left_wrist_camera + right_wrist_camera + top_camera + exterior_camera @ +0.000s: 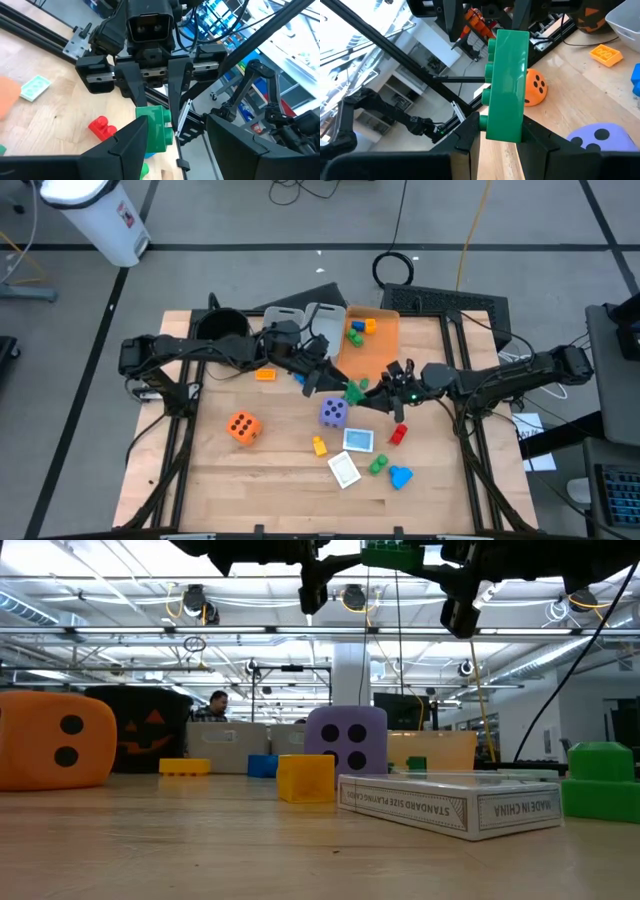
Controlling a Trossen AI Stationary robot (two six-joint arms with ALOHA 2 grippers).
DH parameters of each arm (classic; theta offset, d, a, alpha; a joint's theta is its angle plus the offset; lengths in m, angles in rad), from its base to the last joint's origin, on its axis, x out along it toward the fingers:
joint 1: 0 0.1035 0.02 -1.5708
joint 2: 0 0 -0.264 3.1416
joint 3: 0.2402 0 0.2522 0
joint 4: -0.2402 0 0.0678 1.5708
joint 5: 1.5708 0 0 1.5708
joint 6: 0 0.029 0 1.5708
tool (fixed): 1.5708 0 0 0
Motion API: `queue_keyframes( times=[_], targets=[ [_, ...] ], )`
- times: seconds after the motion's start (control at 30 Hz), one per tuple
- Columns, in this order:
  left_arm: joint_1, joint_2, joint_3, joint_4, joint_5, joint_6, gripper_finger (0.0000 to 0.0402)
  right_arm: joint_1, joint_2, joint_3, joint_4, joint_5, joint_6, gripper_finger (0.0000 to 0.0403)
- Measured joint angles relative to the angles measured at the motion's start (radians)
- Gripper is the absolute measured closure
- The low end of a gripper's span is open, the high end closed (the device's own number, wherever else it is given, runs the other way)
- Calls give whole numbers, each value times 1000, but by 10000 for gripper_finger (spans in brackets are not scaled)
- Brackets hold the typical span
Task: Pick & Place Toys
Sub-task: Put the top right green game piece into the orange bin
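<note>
Here my right tool (501, 131) grips a green block (506, 85) above the tabletop (270, 480), the left tool (175, 145) half-open opposite; next, I judge, comes the orange bin (385, 345).

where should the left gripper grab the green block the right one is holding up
The green block stands upright in the right gripper, clamped at its lower end. The left gripper, open and facing it, would probably do best closing on the free upper half, across the flat faces, coming from its own side.
</note>
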Motion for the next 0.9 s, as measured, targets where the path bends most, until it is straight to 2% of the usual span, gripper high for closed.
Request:
queue_keyframes(
  times=[0.27, 0.63, 0.9],
  targets=[
    [5, 4, 0, -20, -33, 3, 188, -1, -1, 4, 55, -11, -12, 319],
    [5, 1, 0, -8, -28, 8, 188, -32, 28, 4, 50, -22, -16, 319],
    [6, 1, 0, -13, -8, 8, 188, -68, 97, 35, 73, -101, -32, 319]
  ],
)
